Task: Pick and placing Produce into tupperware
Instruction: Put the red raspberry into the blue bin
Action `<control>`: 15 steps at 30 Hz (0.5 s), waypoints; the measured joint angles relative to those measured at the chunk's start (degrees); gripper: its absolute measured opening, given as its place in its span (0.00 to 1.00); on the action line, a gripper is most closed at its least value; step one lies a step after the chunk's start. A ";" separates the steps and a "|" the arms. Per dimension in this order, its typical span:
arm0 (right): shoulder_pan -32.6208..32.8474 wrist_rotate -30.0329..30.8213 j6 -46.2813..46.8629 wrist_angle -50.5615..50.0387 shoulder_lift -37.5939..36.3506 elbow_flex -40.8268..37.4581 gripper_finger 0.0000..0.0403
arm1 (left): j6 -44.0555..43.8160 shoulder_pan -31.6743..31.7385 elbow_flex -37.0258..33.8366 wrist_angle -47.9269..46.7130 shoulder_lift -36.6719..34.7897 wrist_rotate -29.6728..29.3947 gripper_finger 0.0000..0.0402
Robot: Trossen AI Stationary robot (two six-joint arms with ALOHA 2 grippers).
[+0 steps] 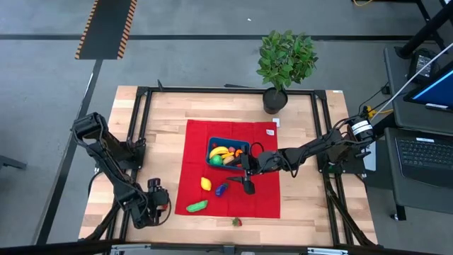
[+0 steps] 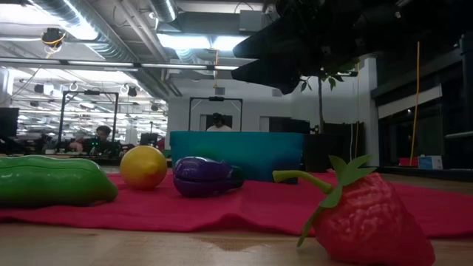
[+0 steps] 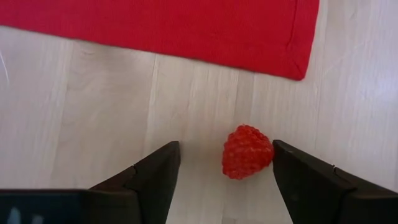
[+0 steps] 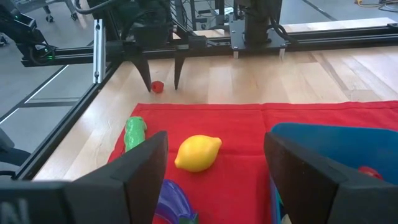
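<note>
Produce [image 1: 225,156] is partly filling the teal tupperware [image 1: 214,144] while I'm hovering the empty, spread right gripper [image 1: 248,174] beside it, with lemon [image 1: 205,184], eggplant [image 1: 221,189], cucumber [image 1: 197,206] and strawberry [image 1: 236,222] remaining, left gripper [image 3: 224,180] unclenched.

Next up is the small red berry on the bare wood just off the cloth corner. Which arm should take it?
Left. The left claw is open and pointed down at the red berry, which sits between its fingers. The right claw is open over the red cloth beside the tupperware, farther away.
</note>
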 joint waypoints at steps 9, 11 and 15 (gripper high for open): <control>0.00 0.00 0.00 -0.02 0.00 0.00 0.66 | -0.85 0.09 -0.14 -0.07 0.11 -0.73 0.47; 0.00 0.00 0.00 -0.04 0.00 0.00 0.66 | -0.87 0.13 -0.17 -0.09 0.16 -0.88 0.42; 0.00 0.00 0.00 -0.40 0.00 0.00 0.66 | -0.89 0.17 -0.17 -0.02 0.20 -1.27 0.32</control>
